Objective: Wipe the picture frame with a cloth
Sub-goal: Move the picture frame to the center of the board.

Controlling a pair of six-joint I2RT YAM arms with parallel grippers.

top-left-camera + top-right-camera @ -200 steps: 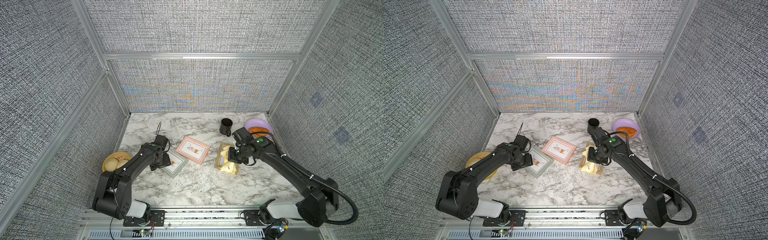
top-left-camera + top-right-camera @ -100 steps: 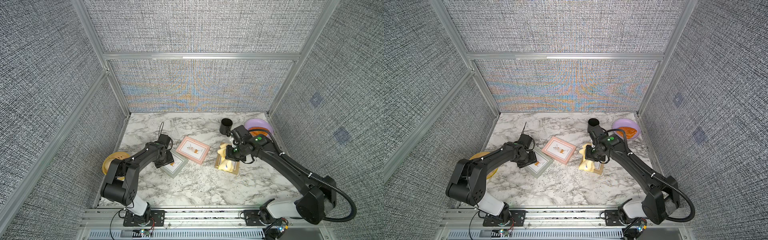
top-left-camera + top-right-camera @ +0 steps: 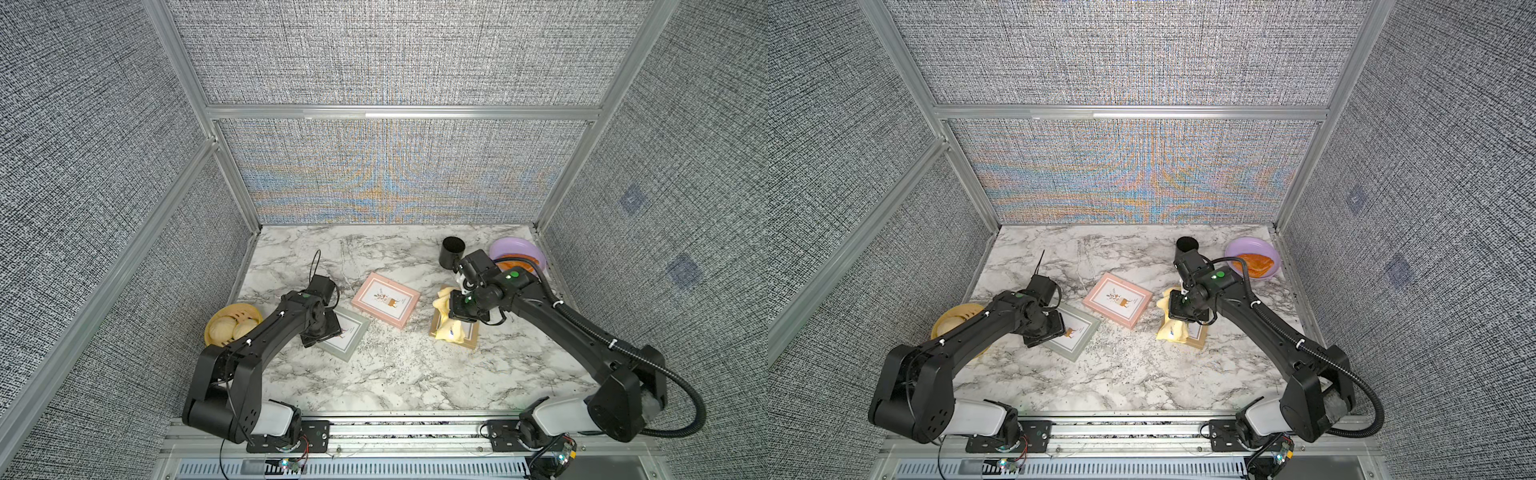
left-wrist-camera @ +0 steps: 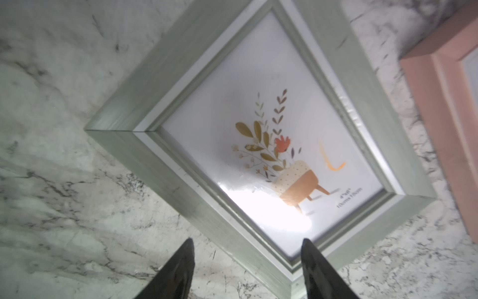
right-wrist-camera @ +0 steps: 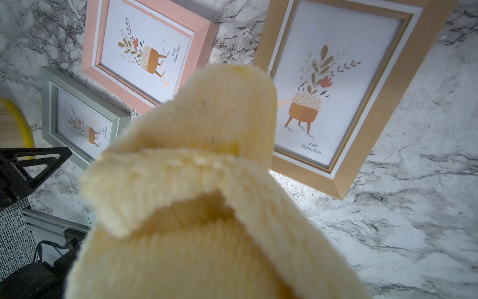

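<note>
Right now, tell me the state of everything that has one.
pale-yellow fabric cloth: bunched, gripped
gold rectangular picture frame: flat, face up, partly under the cloth
pink rectangular picture frame: flat, face up
green rectangular picture frame: flat, face up
black cup: upright
left gripper: open
right gripper: shut on the cloth

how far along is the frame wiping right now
Done: the right gripper is shut on the pale-yellow cloth. In hand: the cloth hangs over the gold frame, contact unclear; the open left gripper sits at the green frame's edge. Left: orange smears show on the green frame's glass and on the pink frame, so wiping looks barely started.
</note>
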